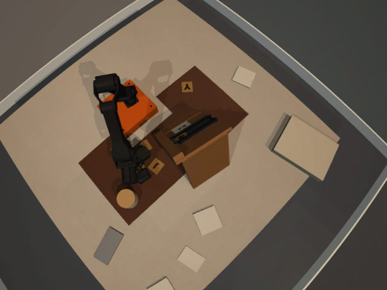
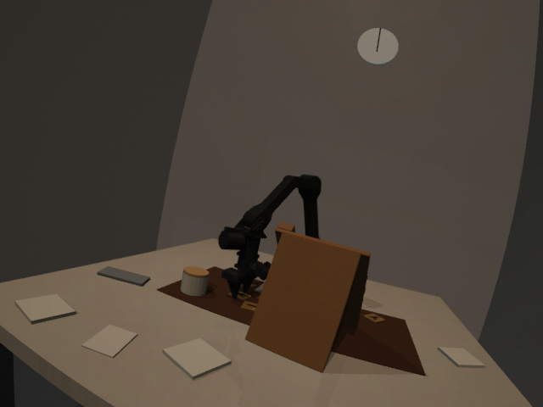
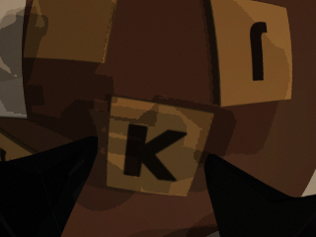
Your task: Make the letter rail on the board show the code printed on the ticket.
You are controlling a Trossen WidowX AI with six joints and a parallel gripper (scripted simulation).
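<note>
My gripper [image 1: 141,167] [image 2: 240,295] [image 3: 153,153] is open, its fingertips low on either side of the K tile [image 3: 116,168], which lies flat on the brown mat [image 1: 103,162] [image 2: 394,332]. A tile with a J-like mark [image 1: 159,167] [image 2: 249,305] [image 3: 276,54] lies beside it. Another tile [image 1: 146,145] [image 3: 69,30] shows no readable letter. A further tile [image 3: 10,143] is partly behind the left finger. A Y tile [image 1: 187,90] [image 2: 368,316] lies at the mat's far end. The black rail [image 1: 199,125] on the sloped board [image 1: 207,156] [image 2: 306,298] holds one tile [image 1: 180,136]. The ticket [image 1: 176,129] above is unreadable.
A lidded jar [image 1: 126,198] [image 2: 194,283] stands close to the gripper on the mat. The arm's orange base [image 1: 139,113] is behind the mat. A grey bar [image 1: 108,245] [image 2: 123,275], pale square pads [image 1: 207,220] [image 2: 196,357] and a large pale block [image 1: 308,146] lie around.
</note>
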